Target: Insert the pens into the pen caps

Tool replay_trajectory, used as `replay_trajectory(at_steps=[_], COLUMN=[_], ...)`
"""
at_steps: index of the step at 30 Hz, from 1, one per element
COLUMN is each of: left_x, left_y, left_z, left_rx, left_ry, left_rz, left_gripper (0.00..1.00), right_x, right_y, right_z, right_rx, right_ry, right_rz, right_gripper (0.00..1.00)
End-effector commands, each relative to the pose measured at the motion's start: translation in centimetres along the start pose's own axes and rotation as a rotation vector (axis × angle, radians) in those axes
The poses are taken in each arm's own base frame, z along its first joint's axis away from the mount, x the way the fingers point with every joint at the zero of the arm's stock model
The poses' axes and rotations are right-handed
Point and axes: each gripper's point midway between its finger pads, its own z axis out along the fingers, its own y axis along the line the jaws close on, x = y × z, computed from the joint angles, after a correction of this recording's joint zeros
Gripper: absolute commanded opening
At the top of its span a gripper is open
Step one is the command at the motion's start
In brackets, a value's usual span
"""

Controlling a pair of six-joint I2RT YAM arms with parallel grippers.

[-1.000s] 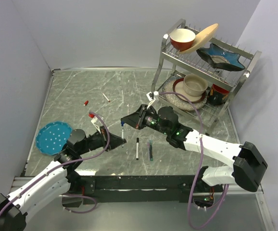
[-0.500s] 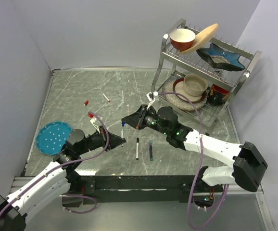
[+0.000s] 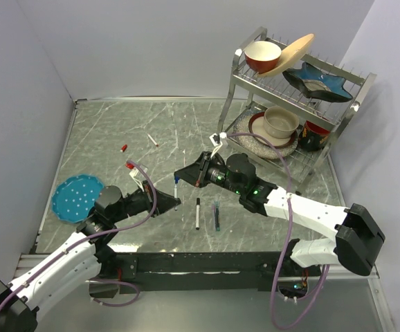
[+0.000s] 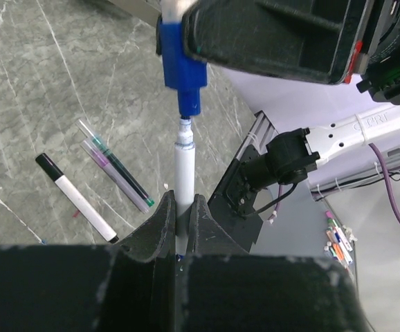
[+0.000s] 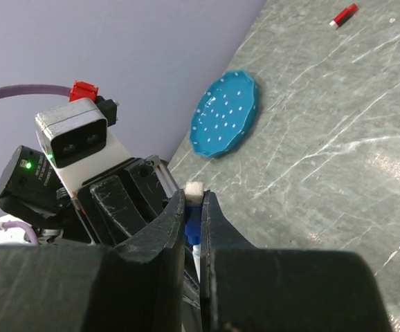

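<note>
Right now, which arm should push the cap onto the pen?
Right, probably: the right gripper holds the blue cap in line with the tip of the white pen; the left gripper just clamps that pen steady.

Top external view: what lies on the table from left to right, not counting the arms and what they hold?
blue dotted plate → red pen cap → small white pen → white pen with black tip → dark teal pen → dish rack
</note>
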Motion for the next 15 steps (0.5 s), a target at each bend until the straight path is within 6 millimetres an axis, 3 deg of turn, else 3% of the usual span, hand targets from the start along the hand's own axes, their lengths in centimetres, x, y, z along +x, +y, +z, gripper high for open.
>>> replay_trajectory(at_steps=[1,9,15], left_x=[-1.9,-2.3,-3.6], left_y=[-1.3,-1.2,-1.0], left_z=[0.1,0.1,-0.1], left_rx=[0.023,0.010,-0.025], left_ry=[-0.049,-0.062,-0.126], left_rz=[0.049,0.051,0.054], left_gripper=[0.01,0.01,0.01], right_x=[0.7,3.0,5.4], right_y=[0.5,-0.1,-0.8], right_z=[0.1,-0.2,-0.9], right_rx=[-0.038,-0.029,-0.023], right_ry=[0.006,0.055,0.100], right_rz=[-0.008,-0.017,-0.040], right_gripper=[0.00,0.00,0.00])
